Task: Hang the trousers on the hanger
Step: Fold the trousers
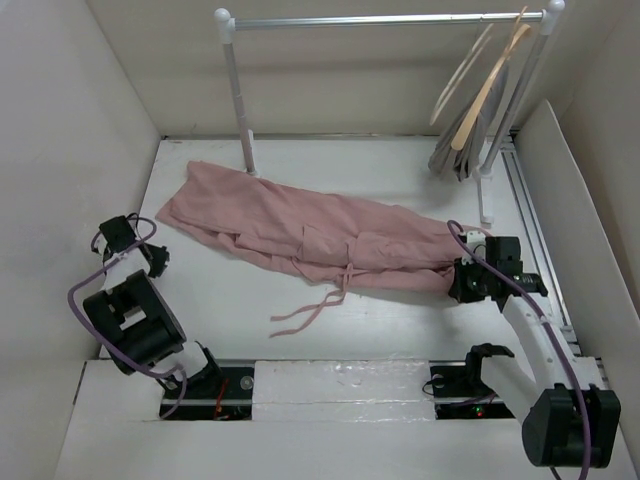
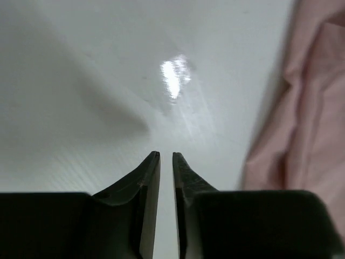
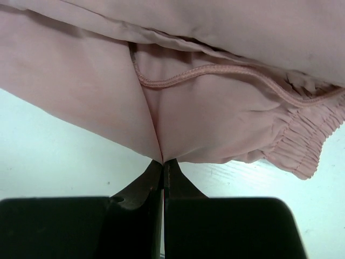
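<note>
The dusty-pink trousers point(image 1: 300, 235) lie stretched across the table, legs to the far left, gathered waist to the right, drawstrings point(image 1: 310, 305) trailing toward the near edge. My right gripper point(image 1: 453, 280) is at the waist end, shut on a pinched fold of the trousers point(image 3: 215, 108); the right gripper point(image 3: 163, 162) holds that fold at its tips. My left gripper point(image 1: 158, 262) sits on the table near the leg ends, apart from the cloth. In its wrist view the left gripper point(image 2: 166, 156) is slightly open and empty, with the trousers point(image 2: 307, 118) at the right. The pale cream hanger point(image 1: 462, 75) hangs on the rail.
A white rail point(image 1: 380, 20) on two posts stands at the back. A broader tan hanger point(image 1: 492, 85) and a grey garment point(image 1: 455, 155) hang at its right end. White walls enclose the table, and a metal track point(image 1: 535, 230) runs along the right side.
</note>
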Motion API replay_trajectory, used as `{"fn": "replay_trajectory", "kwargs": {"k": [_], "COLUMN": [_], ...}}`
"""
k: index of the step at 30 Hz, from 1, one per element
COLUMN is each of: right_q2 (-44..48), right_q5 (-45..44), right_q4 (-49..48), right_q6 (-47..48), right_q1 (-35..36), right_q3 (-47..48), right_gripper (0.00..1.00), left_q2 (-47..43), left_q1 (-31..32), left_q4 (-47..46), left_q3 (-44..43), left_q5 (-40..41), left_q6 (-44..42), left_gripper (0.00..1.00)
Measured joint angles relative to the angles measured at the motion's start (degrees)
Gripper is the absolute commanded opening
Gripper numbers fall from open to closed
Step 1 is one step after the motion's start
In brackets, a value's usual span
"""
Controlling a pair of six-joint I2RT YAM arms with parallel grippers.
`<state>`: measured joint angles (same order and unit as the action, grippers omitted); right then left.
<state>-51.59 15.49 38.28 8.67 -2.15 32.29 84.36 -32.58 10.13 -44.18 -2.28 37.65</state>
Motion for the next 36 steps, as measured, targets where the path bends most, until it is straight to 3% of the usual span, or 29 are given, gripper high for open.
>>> {"fn": "replay_trajectory", "kwargs": {"k": [1,5,7,14,19,20,21,22,30,36], "right_q2": [0.6,1.0,-0.2,-2.1,-3.3,-3.4,-3.4,-3.4,-2.6,-1.6], "right_q5": [0.5,1.7,2.4,4.2,4.5,4.5,4.5,4.5,3.5,0.8], "right_q4": [0.9,2.3,2.5,2.2,2.0,2.0,2.0,2.0,3.7,6.3], "right_q6": [0.3,1.3,2.1,3.2,3.2,3.2,3.2,3.2,3.1,3.2], "right_q1": [0.0,-0.1,-0.3,-0.8,-0.8,-0.8,-0.8,-0.8,-1.2,-1.6], "right_q3": [0.0,0.5,1.2,1.5,1.5,1.5,1.5,1.5,4.3,10.4], "right_gripper": [0.00,0.00,0.00,0.00,0.00,0.00,0.00,0.00,0.00,0.00], "left_q2": [-1.1,0.3,3.6,14.3,19.1,19.9,20.6,21.4,22.4,7.5], "left_q1": [0.1,1.4,2.1,3.7,7.9,8.6,9.2,9.8,10.1,5.7], "left_q4": [-0.2,-1.2,-1.7,-6.2,-7.8,-8.2,-8.4,-8.6,-6.1,-0.3], "left_q3": [0.0,-3.4,-6.2,-10.6,-15.4,-16.4,-17.1,-17.7,-19.0,-7.7], "left_q5": [-1.9,-7.1,-8.2,-14.3,-13.7,-13.5,-13.5,-13.5,-9.6,-3.1], "left_q6": [0.0,0.9,1.4,4.9,6.4,6.8,7.1,7.8,8.3,5.1], "left_gripper": [0.26,0.37,0.51,0.56,0.43,0.10,0.09,0.00,0.00,0.00]}}
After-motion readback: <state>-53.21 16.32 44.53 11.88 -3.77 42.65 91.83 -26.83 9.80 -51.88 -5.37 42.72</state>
